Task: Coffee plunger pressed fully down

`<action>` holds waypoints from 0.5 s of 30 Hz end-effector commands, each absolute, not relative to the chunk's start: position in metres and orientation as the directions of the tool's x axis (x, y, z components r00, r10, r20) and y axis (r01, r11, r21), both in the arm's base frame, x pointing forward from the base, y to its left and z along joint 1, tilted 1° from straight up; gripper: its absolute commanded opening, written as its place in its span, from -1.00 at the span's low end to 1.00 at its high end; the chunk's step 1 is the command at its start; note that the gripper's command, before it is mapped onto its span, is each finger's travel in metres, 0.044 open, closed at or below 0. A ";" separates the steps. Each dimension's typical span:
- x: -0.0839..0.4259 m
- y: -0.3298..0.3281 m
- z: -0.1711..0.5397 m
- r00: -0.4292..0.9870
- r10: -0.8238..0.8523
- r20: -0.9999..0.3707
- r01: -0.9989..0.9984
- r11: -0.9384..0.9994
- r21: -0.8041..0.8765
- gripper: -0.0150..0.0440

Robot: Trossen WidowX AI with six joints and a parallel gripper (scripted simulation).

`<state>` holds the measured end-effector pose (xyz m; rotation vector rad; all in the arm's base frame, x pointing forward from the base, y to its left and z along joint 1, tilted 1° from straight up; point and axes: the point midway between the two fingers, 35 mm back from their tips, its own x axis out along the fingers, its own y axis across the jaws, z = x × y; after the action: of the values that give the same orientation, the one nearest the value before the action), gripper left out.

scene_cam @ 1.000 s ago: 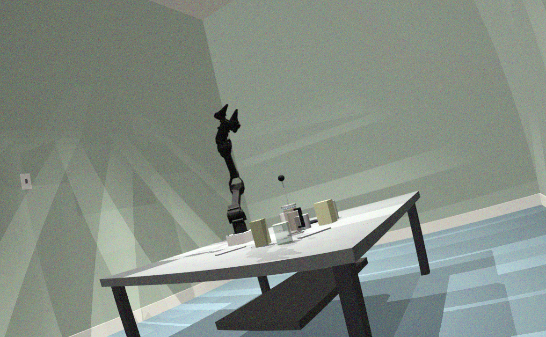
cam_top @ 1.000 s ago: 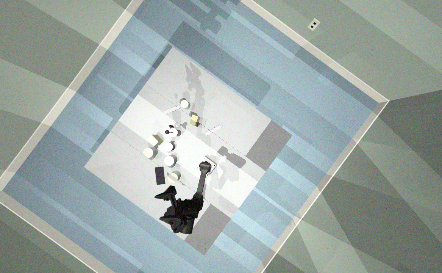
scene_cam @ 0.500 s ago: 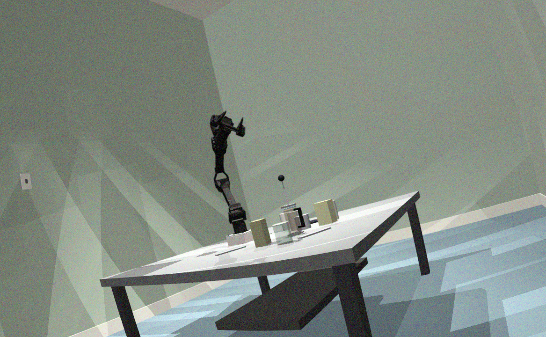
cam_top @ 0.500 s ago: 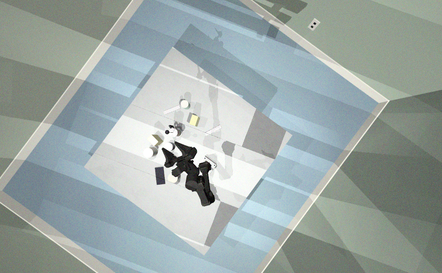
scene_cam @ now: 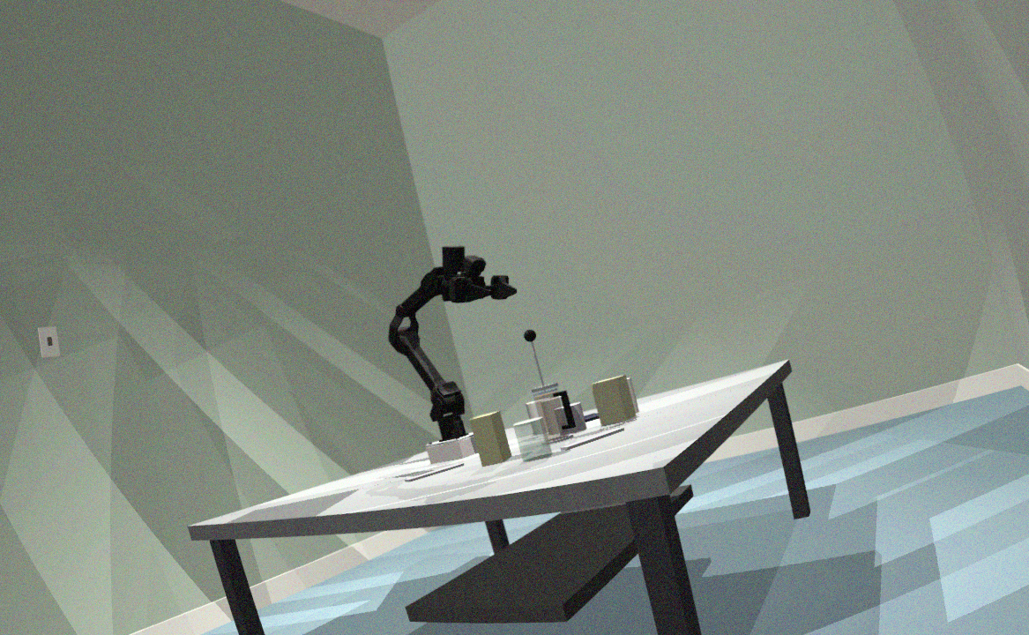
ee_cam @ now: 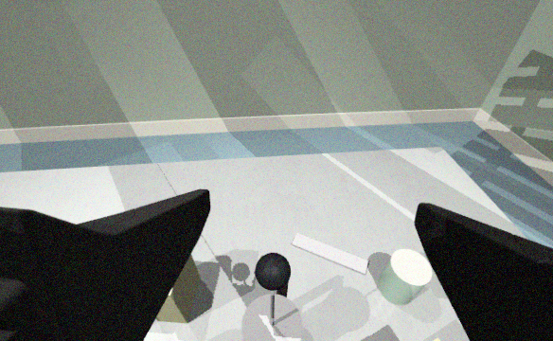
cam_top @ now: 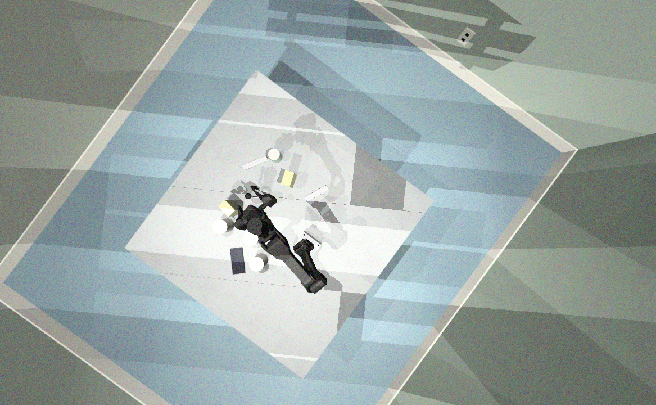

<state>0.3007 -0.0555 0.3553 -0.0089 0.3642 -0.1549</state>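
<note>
Coffee press with a clear glass body and a black handle (scene_cam: 553, 414) is standing upright among the clutter on the white table (scene_cam: 644, 453). From the top, my black gripper (cam_top: 258, 193) is reaching over it, its black ball plunger knob (cam_top: 247, 195) sitting between my fingertips, a pale yellow block (cam_top: 286, 177) lying farther off to the right. From the exterior, I am hovering high and well apart from the knob (scene_cam: 529, 334), my gripper (scene_cam: 502, 288) up and to its left, and the thin rod is standing fully raised above the glass. A khaki block (scene_cam: 491, 437) is resting near the press on the left. At the wrist, my jaws are gaping nearly full wide, holding nothing; the knob (ee_cam: 273, 271) is showing low between my fingers, a pale green cylinder (ee_cam: 403, 276) lying to its right.
</note>
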 end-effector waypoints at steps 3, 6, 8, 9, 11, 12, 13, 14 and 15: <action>0.307 -0.042 0.318 0.872 -0.125 -0.474 0.140 0.990 -0.003 1.00; 0.309 -0.042 0.305 0.872 -0.124 -0.474 0.140 0.990 -0.003 1.00; 0.310 -0.042 0.291 0.872 -0.124 -0.474 0.139 0.990 -0.003 1.00; 0.310 -0.042 0.282 0.872 -0.123 -0.474 0.138 0.990 -0.003 1.00; 0.310 -0.042 0.265 0.872 -0.121 -0.474 0.136 0.991 -0.003 1.00; 0.311 -0.041 0.260 0.872 -0.120 -0.474 0.135 0.991 -0.003 1.00; 0.311 -0.041 0.259 0.873 -0.119 -0.474 0.133 0.991 -0.003 1.00; 0.311 -0.041 0.260 0.873 -0.118 -0.474 0.132 0.991 -0.003 1.00; 0.311 -0.041 0.259 0.873 -0.118 -0.474 0.132 0.991 -0.003 1.00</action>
<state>0.3114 -0.0407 0.2596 0.0290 0.5138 -0.1279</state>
